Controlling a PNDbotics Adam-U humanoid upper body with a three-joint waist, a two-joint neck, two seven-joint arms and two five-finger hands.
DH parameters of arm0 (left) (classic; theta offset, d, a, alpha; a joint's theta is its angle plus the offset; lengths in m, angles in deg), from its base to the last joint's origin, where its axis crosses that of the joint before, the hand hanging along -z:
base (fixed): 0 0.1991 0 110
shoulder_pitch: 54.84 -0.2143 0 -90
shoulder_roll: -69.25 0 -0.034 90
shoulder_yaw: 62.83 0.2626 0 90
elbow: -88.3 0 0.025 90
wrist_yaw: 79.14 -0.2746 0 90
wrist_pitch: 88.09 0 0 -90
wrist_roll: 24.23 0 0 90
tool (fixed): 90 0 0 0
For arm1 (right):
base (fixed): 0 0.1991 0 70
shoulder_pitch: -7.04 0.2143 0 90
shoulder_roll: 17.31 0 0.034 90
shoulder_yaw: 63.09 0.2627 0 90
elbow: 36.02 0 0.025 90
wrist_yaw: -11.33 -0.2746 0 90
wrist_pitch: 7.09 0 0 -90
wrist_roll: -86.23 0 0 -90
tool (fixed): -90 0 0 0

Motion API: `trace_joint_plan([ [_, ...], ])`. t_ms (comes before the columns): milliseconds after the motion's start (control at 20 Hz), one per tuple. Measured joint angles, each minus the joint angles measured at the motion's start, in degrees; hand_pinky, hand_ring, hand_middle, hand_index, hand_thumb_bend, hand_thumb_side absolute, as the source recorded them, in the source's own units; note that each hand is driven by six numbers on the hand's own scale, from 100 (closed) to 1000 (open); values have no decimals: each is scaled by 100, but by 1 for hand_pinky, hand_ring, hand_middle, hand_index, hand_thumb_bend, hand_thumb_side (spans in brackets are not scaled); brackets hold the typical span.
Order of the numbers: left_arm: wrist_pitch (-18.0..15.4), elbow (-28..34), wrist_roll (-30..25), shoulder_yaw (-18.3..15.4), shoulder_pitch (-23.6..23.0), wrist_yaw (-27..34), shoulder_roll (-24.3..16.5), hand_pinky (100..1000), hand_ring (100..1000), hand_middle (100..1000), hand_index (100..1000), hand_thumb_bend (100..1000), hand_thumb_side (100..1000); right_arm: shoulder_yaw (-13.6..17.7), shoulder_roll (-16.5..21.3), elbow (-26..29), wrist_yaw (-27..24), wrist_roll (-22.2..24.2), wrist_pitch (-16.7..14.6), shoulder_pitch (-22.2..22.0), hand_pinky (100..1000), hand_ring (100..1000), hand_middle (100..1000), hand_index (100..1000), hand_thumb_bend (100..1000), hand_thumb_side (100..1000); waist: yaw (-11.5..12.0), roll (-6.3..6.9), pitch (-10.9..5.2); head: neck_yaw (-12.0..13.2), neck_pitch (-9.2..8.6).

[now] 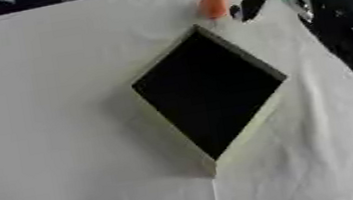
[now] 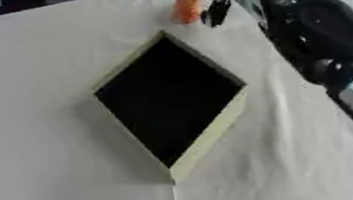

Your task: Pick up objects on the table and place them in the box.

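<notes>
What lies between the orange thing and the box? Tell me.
Only bare white cloth separates the orange thing from the box; the left eye view shows it.

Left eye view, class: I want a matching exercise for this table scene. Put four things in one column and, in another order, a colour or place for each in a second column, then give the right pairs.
Column one:
1. box
2. orange object
3. right robot hand
4. table cloth

Column two:
A. white, covering the whole surface
B. black inside, with pale yellow walls, at the middle
C. small and rounded, beyond the box's far corner
D. dark, hanging just right of the orange object

Pairs: 1-B, 2-C, 3-D, 4-A
</notes>
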Motion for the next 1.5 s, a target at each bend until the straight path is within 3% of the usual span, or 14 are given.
trace_joint_plan([
  [250,-7,0,-55,32,12,1,0,622,639,725,778,100,664,3,9,185,20,116,228,38,966,935,843,997,118,342,43,2,57,-36,-46],
  [550,-2,0,-99,46,19,10,3,622,638,727,778,100,663,242,-161,-289,478,46,300,105,976,939,850,1000,187,406,99,12,93,-116,-96],
  [950,1,0,-150,67,21,30,50,622,638,727,778,100,664,636,-391,-871,1010,-223,330,150,976,939,848,1000,175,404,141,39,120,-187,-146],
  [1100,1,0,-169,69,21,34,50,622,638,728,779,100,665,728,-435,-989,1125,-290,384,152,966,932,830,1000,113,419,142,38,128,-197,-167],
  [1250,5,0,-195,73,22,38,52,623,637,728,779,100,665,816,-482,-1069,1169,-458,462,174,928,890,716,913,100,449,156,37,139,-213,-195],
  [1350,12,0,-206,84,22,45,53,623,637,728,779,100,665,848,-516,-1082,1150,-708,530,180,903,857,595,794,100,403,164,36,144,-219,-197],
  [1400,15,0,-210,88,22,48,54,623,638,728,779,100,665,850,-528,-1082,1117,-874,582,180,879,830,538,741,100,327,166,36,150,-222,-197],
  [1500,23,0,-220,100,22,50,54,623,638,729,779,100,665,850,-557,-1082,1021,-1221,711,178,862,813,524,705,100,259,168,33,155,-227,-197],
])
